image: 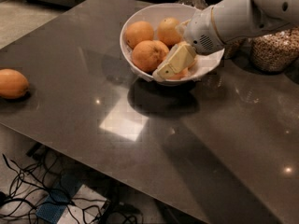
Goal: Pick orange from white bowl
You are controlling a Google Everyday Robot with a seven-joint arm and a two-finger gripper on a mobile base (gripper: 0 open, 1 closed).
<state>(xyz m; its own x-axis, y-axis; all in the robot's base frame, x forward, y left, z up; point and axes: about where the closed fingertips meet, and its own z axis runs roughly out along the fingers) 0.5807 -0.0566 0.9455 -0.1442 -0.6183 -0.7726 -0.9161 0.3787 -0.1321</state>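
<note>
The white bowl (140,71) stands on the dark table, back centre. It holds three round oranges in plain sight. The largest orange (148,55) lies at the front, with two smaller ones (139,33) (169,30) behind it. My gripper (170,70) reaches over the bowl from the right, above the front rim and the oranges. A bit of orange peel (181,74) shows under its cream-coloured tip. The white arm (233,17) hides the bowl's right side.
An oval, lemon-shaped orange fruit (12,83) lies at the table's left edge. Glass jars of grain (274,50) stand behind the bowl on the right. Cables (28,190) lie on the floor below the table's front edge.
</note>
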